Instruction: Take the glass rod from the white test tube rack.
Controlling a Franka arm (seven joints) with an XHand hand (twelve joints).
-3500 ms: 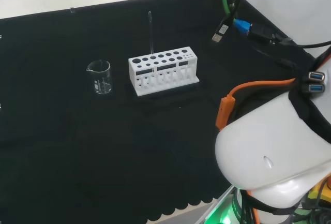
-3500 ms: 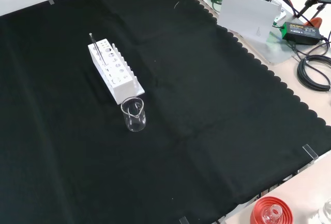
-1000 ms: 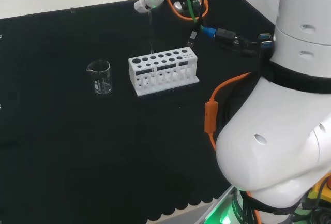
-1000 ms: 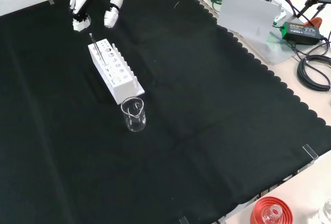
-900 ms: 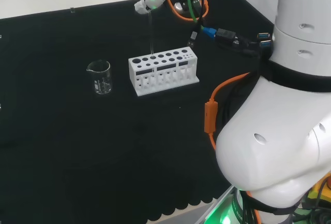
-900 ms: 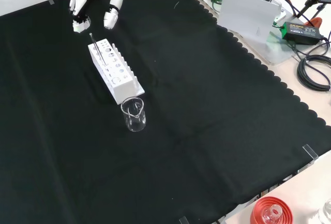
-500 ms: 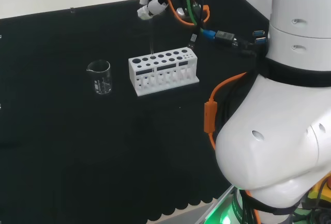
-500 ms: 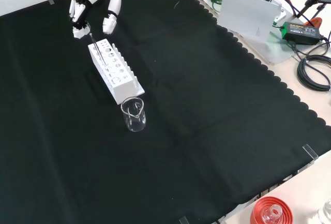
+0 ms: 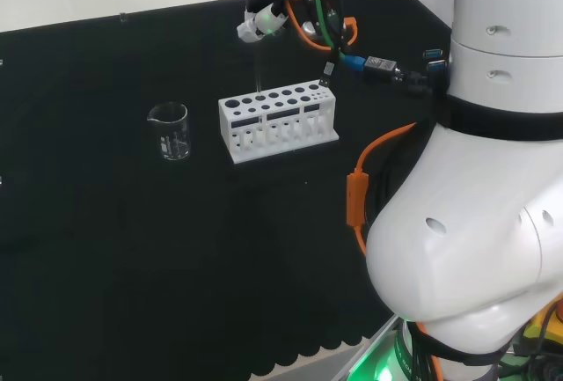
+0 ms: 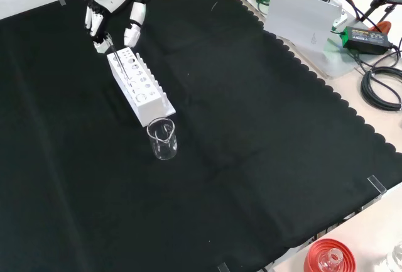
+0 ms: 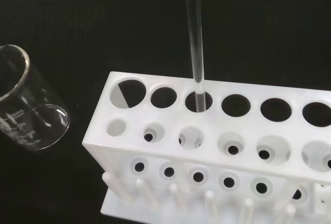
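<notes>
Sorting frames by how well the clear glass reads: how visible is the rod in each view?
Wrist view: glass rod crisp against black cloth, beaker catching highlights. Head view: rod a faint pale streak above the rack. Front view: a thin line by the hand.

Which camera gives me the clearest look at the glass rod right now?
The wrist view: the glass rod stands close and large, upright in a hole of the white test tube rack. Head and front views show it as a thin faint line below the robot hand.

clear glossy glass rod (image 11: 194, 38), matt white plastic rack (image 11: 217, 146), black cloth (image 10: 251, 127).
</notes>
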